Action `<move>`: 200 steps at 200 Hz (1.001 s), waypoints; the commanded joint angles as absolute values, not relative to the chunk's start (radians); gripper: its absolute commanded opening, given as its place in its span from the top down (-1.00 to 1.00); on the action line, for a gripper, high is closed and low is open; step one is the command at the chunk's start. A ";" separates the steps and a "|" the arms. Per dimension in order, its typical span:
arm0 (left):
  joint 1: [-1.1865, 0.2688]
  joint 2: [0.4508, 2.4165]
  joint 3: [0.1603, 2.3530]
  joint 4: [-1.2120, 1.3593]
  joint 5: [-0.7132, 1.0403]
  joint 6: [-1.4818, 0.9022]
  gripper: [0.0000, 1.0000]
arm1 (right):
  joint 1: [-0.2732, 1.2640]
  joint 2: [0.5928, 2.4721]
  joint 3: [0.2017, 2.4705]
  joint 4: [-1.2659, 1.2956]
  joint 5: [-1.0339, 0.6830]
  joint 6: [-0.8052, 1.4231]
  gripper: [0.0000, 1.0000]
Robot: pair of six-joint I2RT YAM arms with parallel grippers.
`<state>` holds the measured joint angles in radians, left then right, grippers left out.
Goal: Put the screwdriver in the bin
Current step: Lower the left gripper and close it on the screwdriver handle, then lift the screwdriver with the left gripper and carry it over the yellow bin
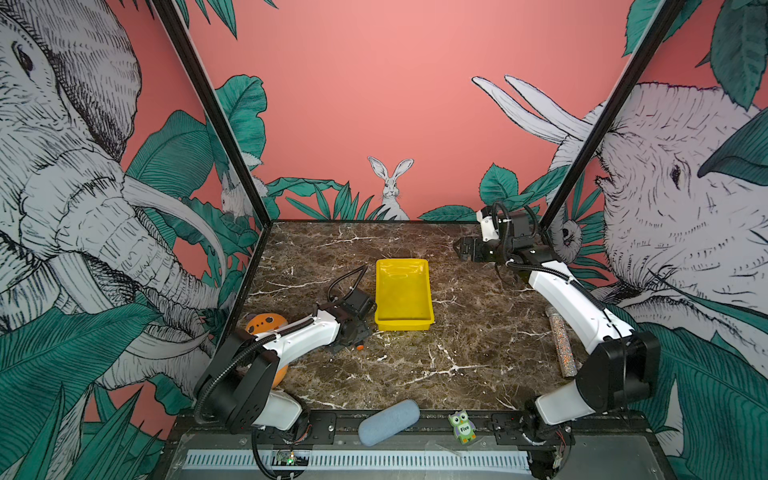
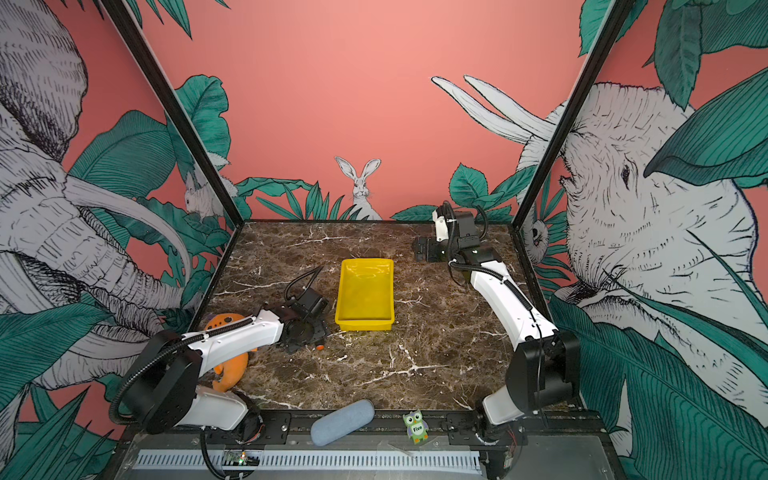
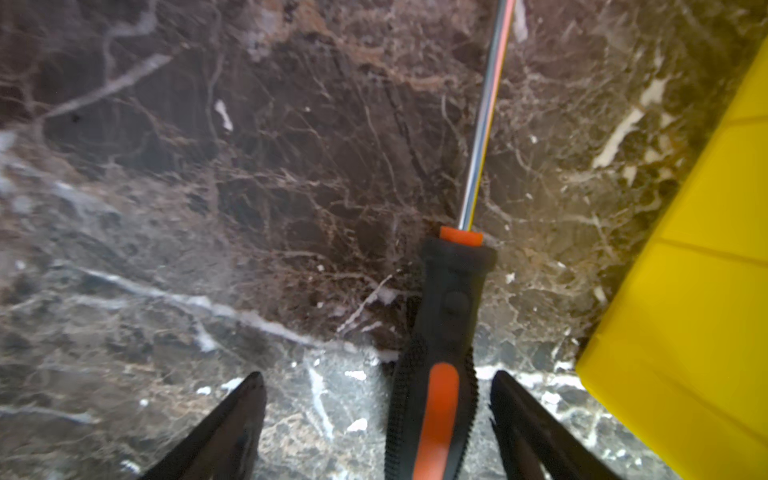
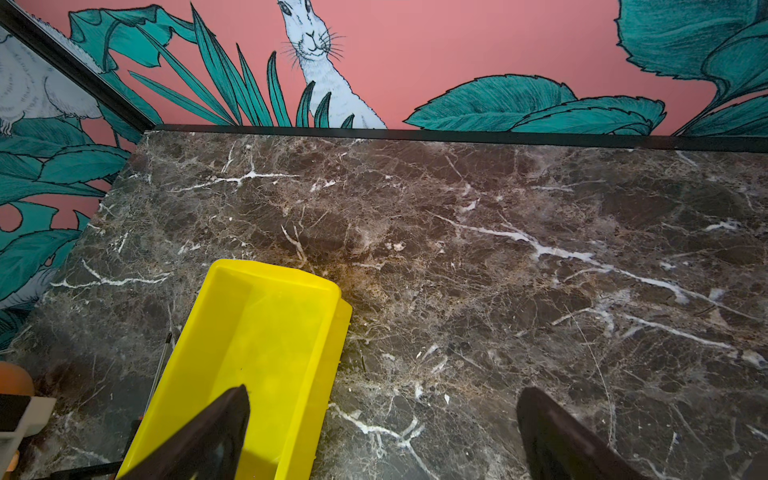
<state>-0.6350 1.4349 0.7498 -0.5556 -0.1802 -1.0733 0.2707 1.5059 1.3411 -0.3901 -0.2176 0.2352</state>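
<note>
Lying on the table (image 3: 208, 208) beside the bin (image 3: 685, 291), the screwdriver (image 3: 440, 353) sits between the jaws of the wide-open left claw (image 3: 377, 374).

A robot test booth — two arms (image 1: 307, 332) bolted at a marble tabletop (image 1: 478, 332), boxed in by jungle-mural walls (image 1: 374, 83)

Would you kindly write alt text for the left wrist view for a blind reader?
A black-and-orange screwdriver lies on the dark marble table, its handle between the left gripper's open fingers, neither touching it. A yellow bin's wall stands close beside.
</note>
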 commanded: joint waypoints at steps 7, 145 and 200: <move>-0.626 1.455 0.768 -0.531 -0.161 -1.041 -0.60 | 0.276 1.461 1.331 -0.412 -0.199 0.221 -1.00; -0.568 1.508 0.742 -0.464 -0.085 -0.879 0.12 | 0.276 1.289 1.188 -0.482 -0.157 0.278 -0.99; -0.562 1.543 0.741 -0.449 -0.044 -0.827 0.42 | 0.276 1.181 1.122 -0.531 -0.106 0.304 -1.00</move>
<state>-0.5682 1.5017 0.7547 -0.4526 -0.0879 -0.8566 0.2707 1.2278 1.1397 -0.5148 -0.1394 0.2779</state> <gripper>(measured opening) 0.327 0.997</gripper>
